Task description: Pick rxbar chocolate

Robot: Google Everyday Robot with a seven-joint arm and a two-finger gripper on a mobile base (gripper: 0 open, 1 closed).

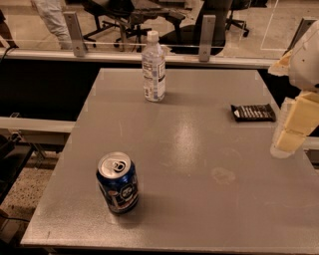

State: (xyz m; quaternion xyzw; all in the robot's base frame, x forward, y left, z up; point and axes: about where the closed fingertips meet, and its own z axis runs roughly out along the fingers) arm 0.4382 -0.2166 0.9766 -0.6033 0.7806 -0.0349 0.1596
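As no contact with the chocolate bar has yet been made, the step in hand is judged to be the approach.

Nearest the camera, a blue can [117,183] is seen standing upright on the front left part of the table [209,214], with its opened top showing. It forms no part of the task and is well apart from the working area.

Farther in, at the right edge of the view, the gripper [295,124] is found over the right side of the table, with its pale segments directed downward. Whether it is released or clenched cannot be told from this view. The task item is not held by it.

Just beyond the gripper and to its left, the chocolate bar [253,112] is laid flat on the table near the right edge, in a black wrapper with pale lettering, its long side running across the view. It is near the gripper but apart from it.

At the far side of the table, left of centre, a water bottle [153,67] with a white cap is stood upright, well apart from the bar. Behind the table, a glass barrier [249,35] on metal posts is seen, with an office chair [219,15] beyond it.

For the next move, the gripper is to be carried leftward and away from the camera until it is centred over the bar. It is then to be lowered with the jaws spread across the short side of the wrapper. Because the bar is flat and lies close on the surface, a low descent is judged necessary before closing. The can and bottle are not expected to obstruct the path.
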